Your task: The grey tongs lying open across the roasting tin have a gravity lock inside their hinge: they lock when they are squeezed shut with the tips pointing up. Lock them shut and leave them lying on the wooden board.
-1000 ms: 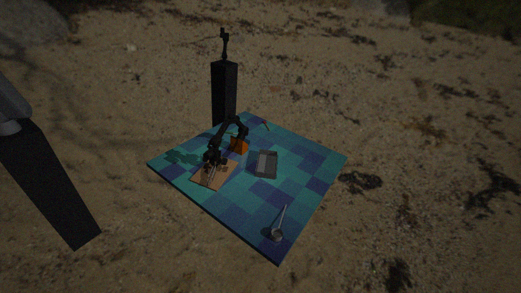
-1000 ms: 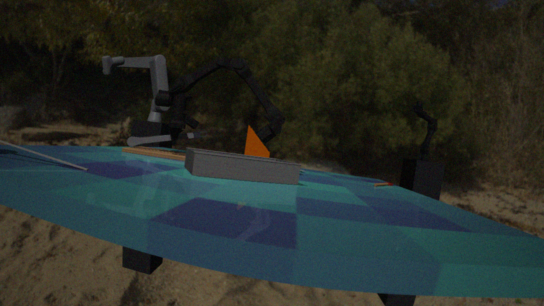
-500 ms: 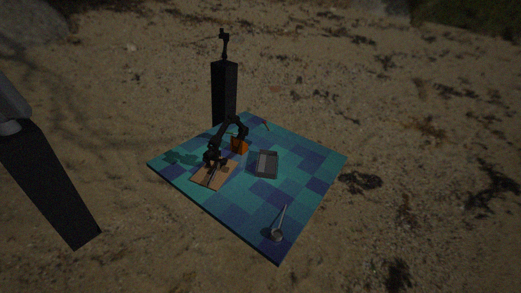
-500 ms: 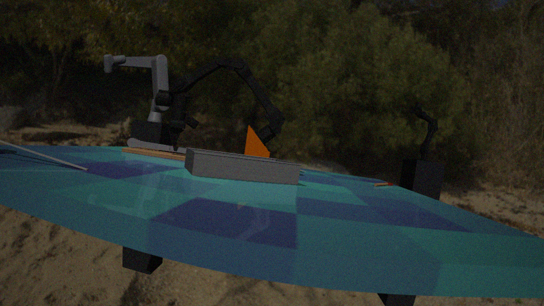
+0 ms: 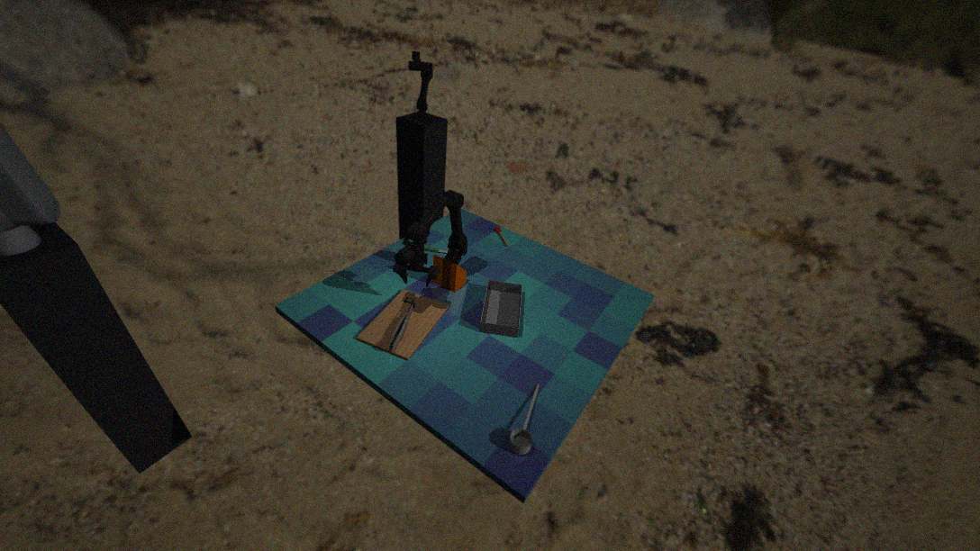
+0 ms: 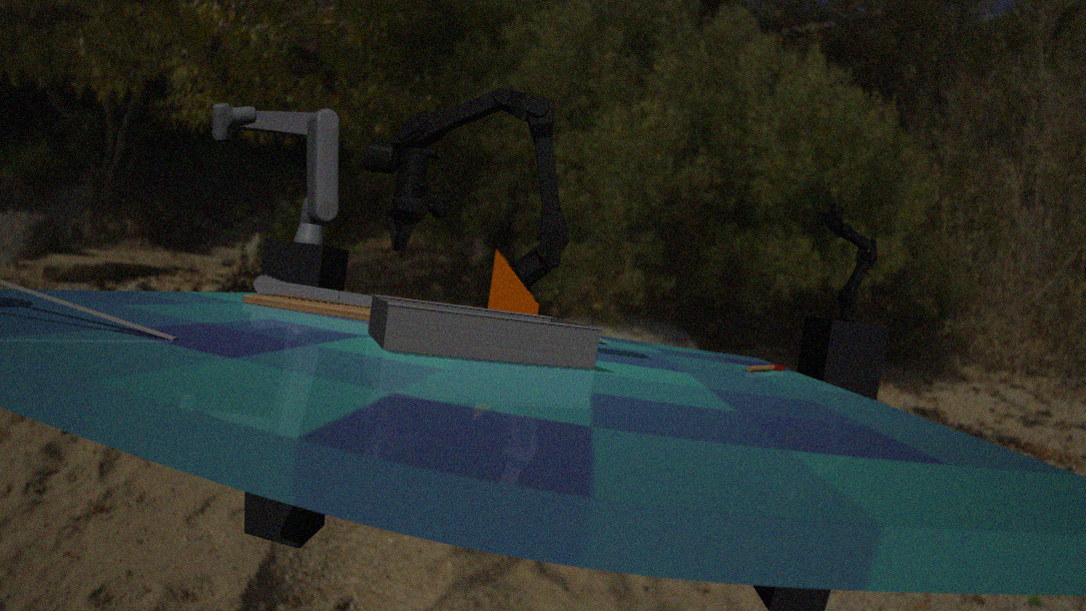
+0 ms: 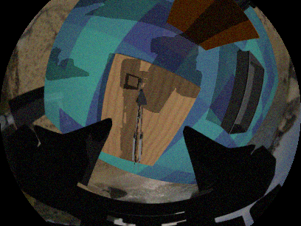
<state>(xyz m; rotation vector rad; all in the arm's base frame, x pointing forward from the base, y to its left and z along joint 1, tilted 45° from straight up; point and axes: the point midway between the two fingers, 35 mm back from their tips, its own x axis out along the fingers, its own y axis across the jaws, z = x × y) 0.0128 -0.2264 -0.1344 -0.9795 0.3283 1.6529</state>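
Pictured above tongs (image 5: 401,326) (image 6: 312,292) (image 7: 142,99) lying narrow on the board (image 5: 426,319) (image 6: 303,305) (image 7: 173,114), with fingers (image 5: 403,273) (image 6: 399,235) spread wide, presumably to spare the lock.

On your worktop (image 5: 548,349) (image 6: 485,425): an orange wedge-shaped block (image 5: 449,274) (image 6: 512,289) (image 7: 214,22) — upright. You have a long-handled ladle (image 5: 521,441) near one corner — well apart from a red-tipped stick (image 5: 502,237) (image 6: 763,368).
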